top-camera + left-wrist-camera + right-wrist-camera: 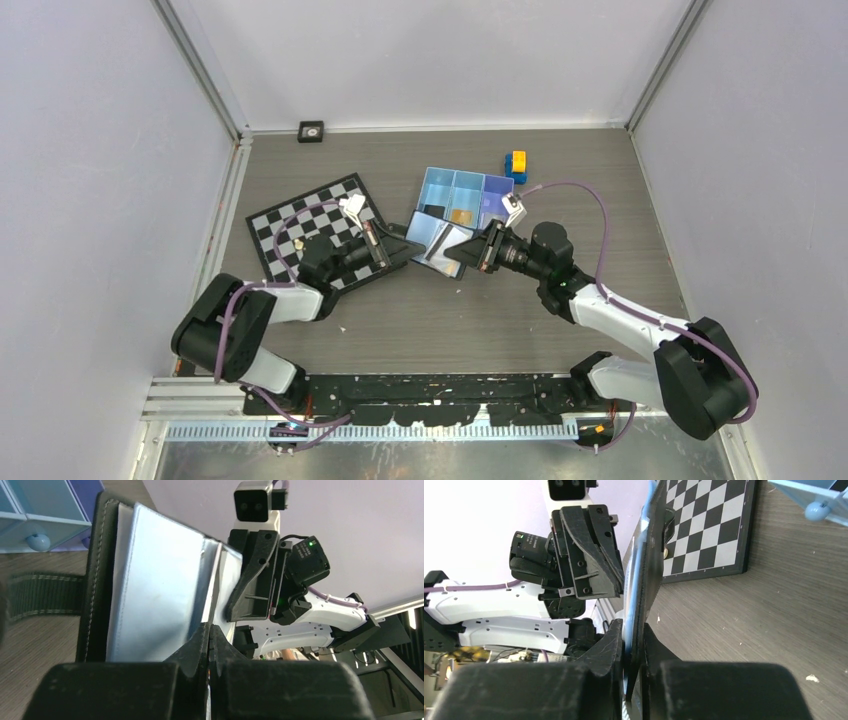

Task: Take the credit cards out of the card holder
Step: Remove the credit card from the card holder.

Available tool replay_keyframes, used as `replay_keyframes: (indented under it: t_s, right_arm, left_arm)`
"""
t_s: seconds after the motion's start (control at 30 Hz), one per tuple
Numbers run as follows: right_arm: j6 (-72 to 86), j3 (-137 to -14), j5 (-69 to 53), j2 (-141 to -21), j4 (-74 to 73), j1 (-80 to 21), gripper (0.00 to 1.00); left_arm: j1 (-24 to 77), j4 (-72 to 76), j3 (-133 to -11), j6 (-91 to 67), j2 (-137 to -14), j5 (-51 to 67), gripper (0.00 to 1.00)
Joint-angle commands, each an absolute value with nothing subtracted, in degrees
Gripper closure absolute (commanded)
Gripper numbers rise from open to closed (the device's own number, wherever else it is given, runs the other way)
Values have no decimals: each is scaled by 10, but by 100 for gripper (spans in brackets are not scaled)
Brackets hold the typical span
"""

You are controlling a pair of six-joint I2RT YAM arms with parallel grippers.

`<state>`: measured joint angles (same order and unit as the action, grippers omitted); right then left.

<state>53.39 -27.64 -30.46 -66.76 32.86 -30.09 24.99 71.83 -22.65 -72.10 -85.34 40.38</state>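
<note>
The right jaws clamp the open card holder [430, 238] — left jaws shut at its inner pockets.

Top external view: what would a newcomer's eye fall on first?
The open card holder stands out mid-table, pinched by the right end effector, with the left end effector closed at its inner side. Next come the black-and-white checkerboard at left and the light-blue tray just beyond the holder.

My right wrist view catches the small black folding card holder [650, 570] edge-on, pockets hidden, light-blue plastic tray [50, 505] cropped in my left view
</note>
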Motion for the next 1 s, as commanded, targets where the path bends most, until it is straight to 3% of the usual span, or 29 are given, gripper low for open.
replay_keyframes:
  t_s: [0.0, 0.1, 0.27, 0.6, 0.83, 0.9, 0.97]
  right_arm:
    - [536, -277, -318, -662, 345, -297, 97]
    - [539, -279, -327, -669, 353, -297, 100]
    - [545, -276, -337, -670, 370, -297, 99]
    - [551, -277, -347, -674, 380, -297, 100]
    - [559, -277, -356, -683, 395, -297, 100]
    - [560, -276, -357, -682, 396, -297, 99]
    - [560, -276, -357, -681, 397, -297, 100]
  left_arm:
    - [245, 677, -233, -678, -803, 388, 100]
    - [250, 669, -242, -666, -795, 402, 98]
    - [257, 622, -250, -638, -777, 401, 76]
    - [285, 467, -289, -564, -747, 395, 63]
    - [303, 482, -319, -582, -803, 436, 66]
    - [304, 503, -319, -594, -812, 442, 76]
    - [304, 529, -317, -606, -820, 448, 97]
